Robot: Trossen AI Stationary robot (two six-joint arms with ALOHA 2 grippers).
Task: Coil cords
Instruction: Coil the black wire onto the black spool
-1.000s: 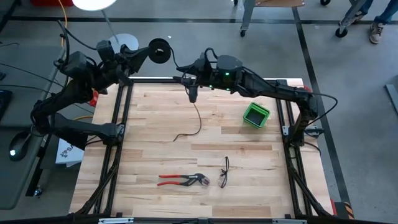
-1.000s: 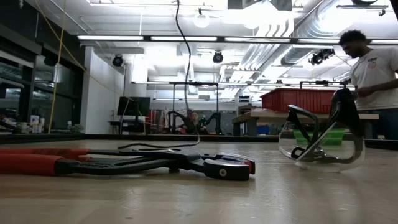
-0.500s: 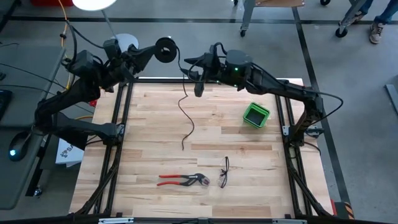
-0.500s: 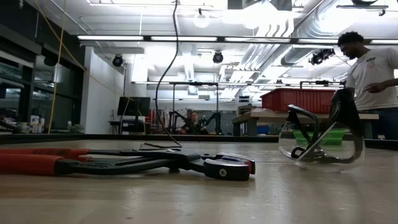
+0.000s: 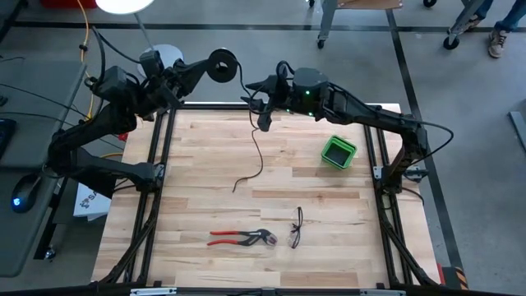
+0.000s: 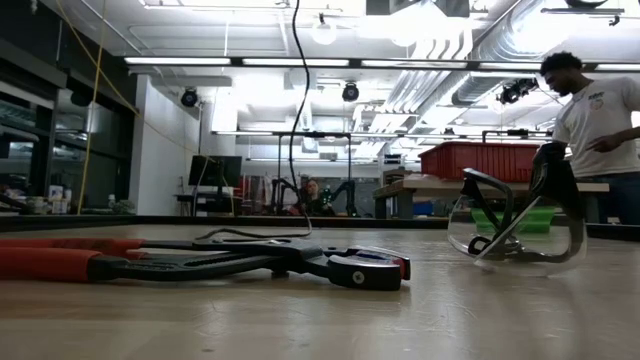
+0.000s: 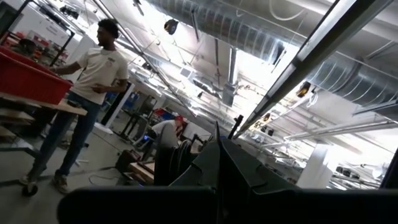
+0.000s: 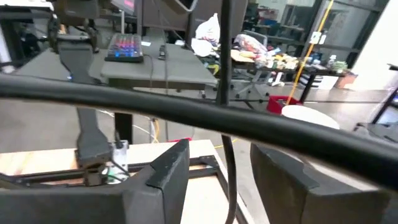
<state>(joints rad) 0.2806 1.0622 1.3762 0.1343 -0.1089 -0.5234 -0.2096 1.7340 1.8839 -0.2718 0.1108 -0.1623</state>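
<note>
Your left gripper (image 5: 200, 71) is clamped on the black reel (image 5: 221, 65), raised past the table's far edge at about 11 o'clock, while your right gripper (image 5: 263, 117) hangs near 12 o'clock with its fingers (image 8: 163, 171) apart and the cord (image 5: 256, 156) running loosely between them down to a loose end curled on the table (image 5: 197, 181) near its centre. To coil well, I'd keep a light, steady tension so the cord feeds onto the reel without snagging. Compared with half a second ago, the cord's tail has swung back and lies curled toward 9 o'clock instead of hanging straighter.
</note>
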